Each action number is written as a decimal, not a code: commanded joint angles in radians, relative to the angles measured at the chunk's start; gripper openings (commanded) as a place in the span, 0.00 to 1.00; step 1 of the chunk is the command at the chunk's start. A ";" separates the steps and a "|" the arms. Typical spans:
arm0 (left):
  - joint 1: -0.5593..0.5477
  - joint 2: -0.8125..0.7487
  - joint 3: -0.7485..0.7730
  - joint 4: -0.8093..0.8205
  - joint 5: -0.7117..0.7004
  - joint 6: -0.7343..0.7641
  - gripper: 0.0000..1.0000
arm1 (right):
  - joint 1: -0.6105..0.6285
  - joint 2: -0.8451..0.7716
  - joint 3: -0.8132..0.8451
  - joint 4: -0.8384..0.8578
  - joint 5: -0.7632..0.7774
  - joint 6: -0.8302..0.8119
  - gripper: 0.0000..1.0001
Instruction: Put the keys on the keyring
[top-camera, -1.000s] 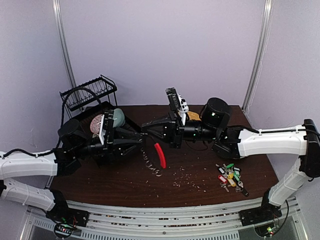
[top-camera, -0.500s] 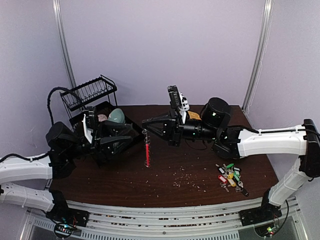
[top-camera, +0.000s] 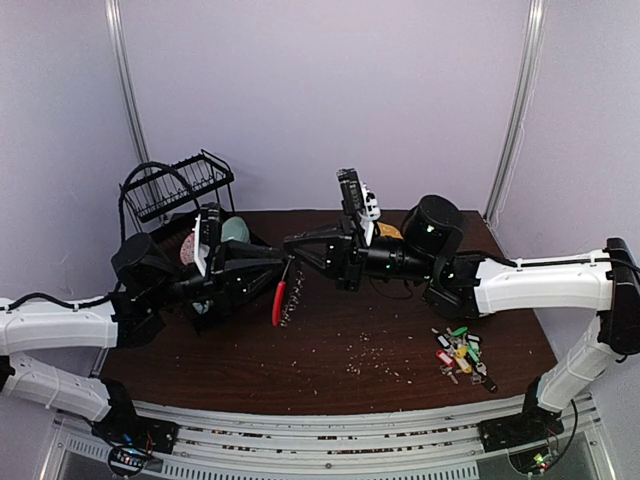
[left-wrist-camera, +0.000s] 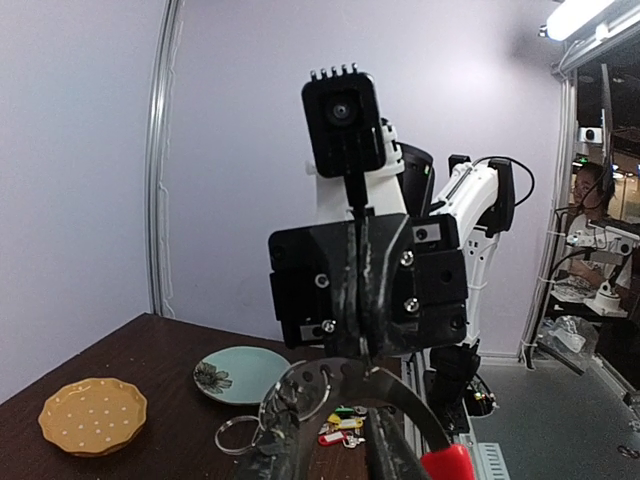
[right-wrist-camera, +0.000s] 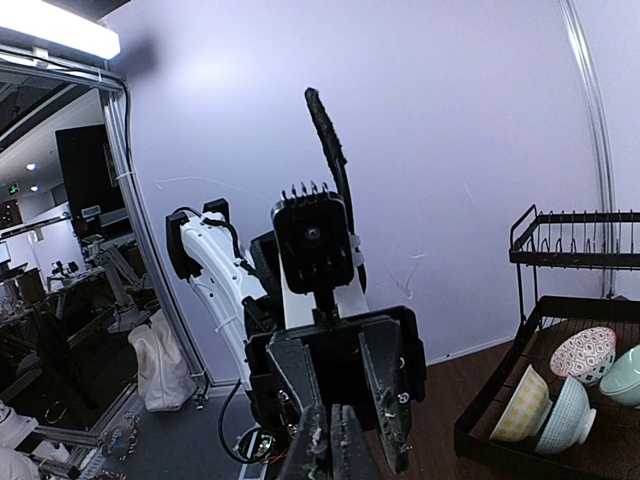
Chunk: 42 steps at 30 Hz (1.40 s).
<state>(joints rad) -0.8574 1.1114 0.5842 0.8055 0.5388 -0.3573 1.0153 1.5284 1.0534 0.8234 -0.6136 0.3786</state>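
The keyring (top-camera: 278, 303), a round ring that is part red plastic and part dark band with lots of little silver loops, hangs in the air in the middle of the top view. It is above the dark brown wooden table (top-camera: 380, 385). The black right gripper (left-wrist-camera: 359, 345) is closed tight on the top of it and holds it up.

The black left gripper (top-camera: 280, 262) is right next to the ring. Its fingers are a little apart. I cannot tell if they pinch the ring or not.

A moment ago the left arm had backed away, and the ring hung thin and straight from the right gripper alone. Now the left arm has come back, and the ring has turned so the red part is on the left. I think the robot is only getting a good hold on the ring.

The keys (top-camera: 460, 350), small silver ones with coloured plastic tags, lie in one bunch at the lower right of the top view, well apart from the ring. None is on the ring yet. They are too small to count.

There is one black wire dish rack (top-camera: 175, 185) at the upper left, with four bowls (right-wrist-camera: 585, 352) in it. There are two plates, a yellow dotted plate (left-wrist-camera: 92, 415) and a pale green flower plate (left-wrist-camera: 240, 372)
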 joint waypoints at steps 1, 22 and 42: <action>-0.003 0.022 0.038 0.049 0.013 -0.057 0.25 | 0.009 0.004 -0.013 0.047 0.010 0.002 0.00; -0.015 0.089 0.050 0.164 0.060 -0.125 0.14 | 0.017 0.011 0.000 0.005 0.027 -0.044 0.00; -0.034 0.097 0.025 0.274 0.022 -0.147 0.00 | 0.023 0.020 0.000 -0.042 0.043 -0.083 0.00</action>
<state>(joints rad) -0.8776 1.2144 0.6006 0.9722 0.5850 -0.4934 1.0267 1.5345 1.0534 0.8127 -0.5812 0.3164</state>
